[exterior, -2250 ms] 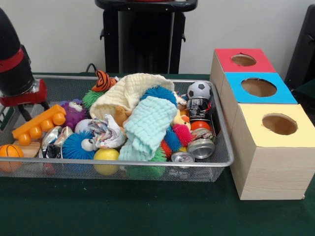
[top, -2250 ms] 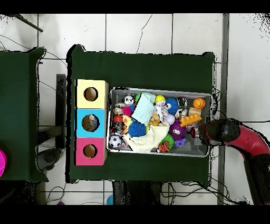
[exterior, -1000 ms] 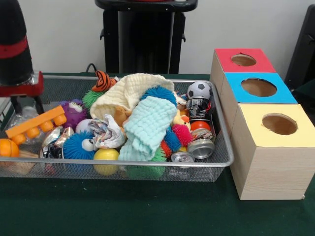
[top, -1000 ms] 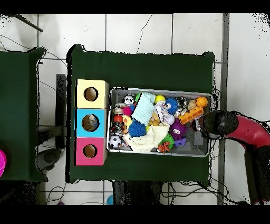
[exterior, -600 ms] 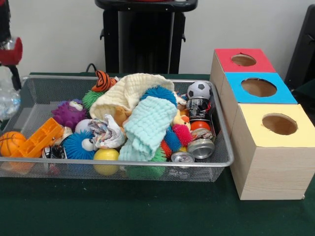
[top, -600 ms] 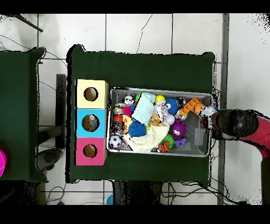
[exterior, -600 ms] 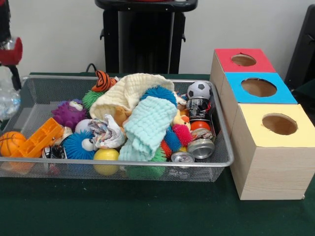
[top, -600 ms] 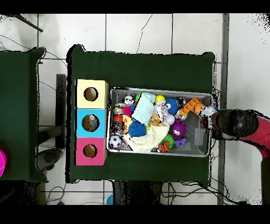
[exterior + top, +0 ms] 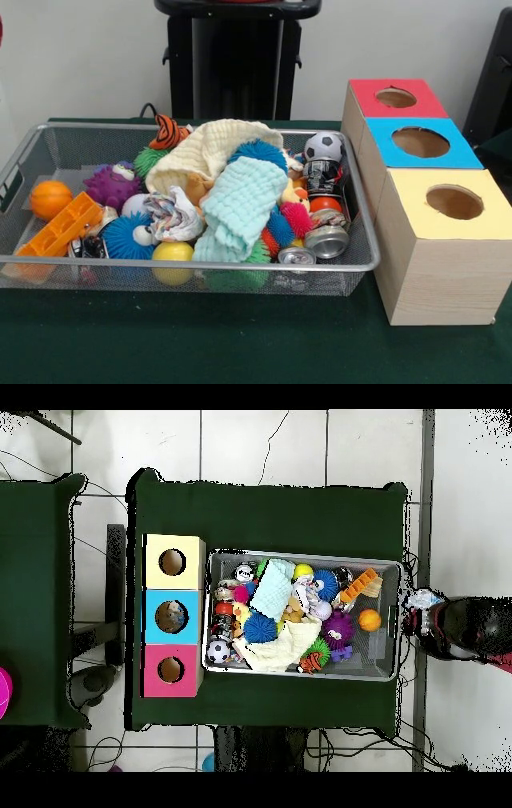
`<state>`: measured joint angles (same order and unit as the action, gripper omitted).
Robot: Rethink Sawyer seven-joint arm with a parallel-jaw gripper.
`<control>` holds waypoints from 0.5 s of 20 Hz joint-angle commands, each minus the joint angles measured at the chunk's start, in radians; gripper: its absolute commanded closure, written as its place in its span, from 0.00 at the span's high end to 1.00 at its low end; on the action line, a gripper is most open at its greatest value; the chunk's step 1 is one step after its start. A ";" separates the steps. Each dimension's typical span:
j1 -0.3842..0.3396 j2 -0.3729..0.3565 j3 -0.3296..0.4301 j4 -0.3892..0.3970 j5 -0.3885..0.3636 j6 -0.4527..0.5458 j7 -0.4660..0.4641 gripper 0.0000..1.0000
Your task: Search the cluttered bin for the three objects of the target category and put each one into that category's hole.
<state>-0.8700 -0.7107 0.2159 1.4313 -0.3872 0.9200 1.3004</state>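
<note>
A wire mesh bin point(image 9: 192, 265) holds a heap of toys, cloths and cans. Crushed cans point(image 9: 326, 240) lie at its right end, a black can point(image 9: 324, 177) and a soccer ball point(image 9: 324, 146) behind them. Three wooden boxes stand beside it, each with a hole on top: yellow point(image 9: 416, 196), blue point(image 9: 384, 144) and red point(image 9: 364, 92). In the overhead view my gripper point(image 9: 420, 608) is outside the bin's right end, past the table edge, shut on a crumpled clear plastic bottle point(image 9: 422, 597). The front view shows nothing of the gripper.
An orange ball point(image 9: 50, 198), an orange block point(image 9: 60, 232) and a purple furry toy point(image 9: 112, 184) lie at the bin's left end. A mint cloth point(image 9: 240, 204) and a cream cloth point(image 9: 208, 148) cover the middle. A blue spiky ball point(image 9: 126, 236) and a yellow ball point(image 9: 173, 252) sit in front.
My gripper has risen and drawn back out of the bin's end, carrying the clear plastic bottle past the table edge. The orange block tipped and slid forward, and the orange ball rolled toward the back.
</note>
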 commanded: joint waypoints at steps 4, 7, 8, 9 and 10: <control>0.048 0.000 -0.004 0.052 0.052 0.107 0.089 0.00; 0.065 -0.013 -0.014 0.066 0.068 0.110 0.106 0.00; 0.071 -0.016 -0.018 0.071 0.073 0.109 0.111 0.00; 0.077 -0.018 -0.022 0.075 0.078 0.106 0.116 0.00; 0.081 -0.020 -0.025 0.079 0.083 0.104 0.118 0.00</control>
<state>-0.8235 -0.7193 0.1902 1.4318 -0.3442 0.9200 1.3004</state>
